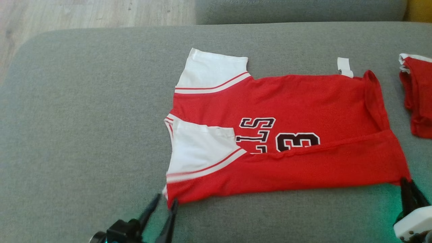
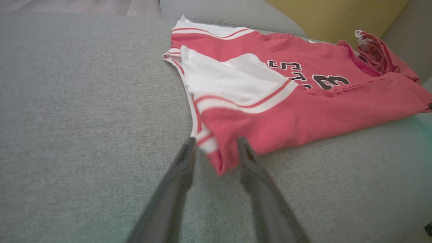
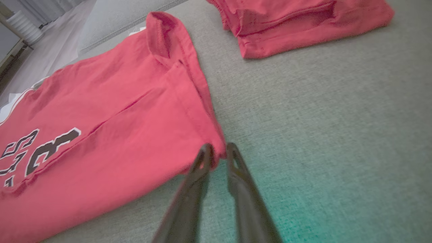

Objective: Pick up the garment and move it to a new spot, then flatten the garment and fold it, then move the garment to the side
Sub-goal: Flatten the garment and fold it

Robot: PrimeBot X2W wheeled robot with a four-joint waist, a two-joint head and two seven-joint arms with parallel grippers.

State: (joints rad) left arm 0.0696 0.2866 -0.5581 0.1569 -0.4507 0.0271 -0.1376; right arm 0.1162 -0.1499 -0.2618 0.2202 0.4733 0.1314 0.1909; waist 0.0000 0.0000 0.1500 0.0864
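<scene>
The garment is a red jersey with white sleeves and a dark number print, spread sideways on the grey cushion. Its near long edge is folded up over part of the print. My left gripper stands open at the near left corner. In the left wrist view that corner of the garment lies loose between the parted fingers of the left gripper. My right gripper is at the near right corner. In the right wrist view its fingers stand slightly apart at the tip of the garment.
A second red garment, folded, lies at the cushion's right edge, also in the right wrist view. The grey cushion stretches bare to the left. Wooden floor lies beyond its far left corner.
</scene>
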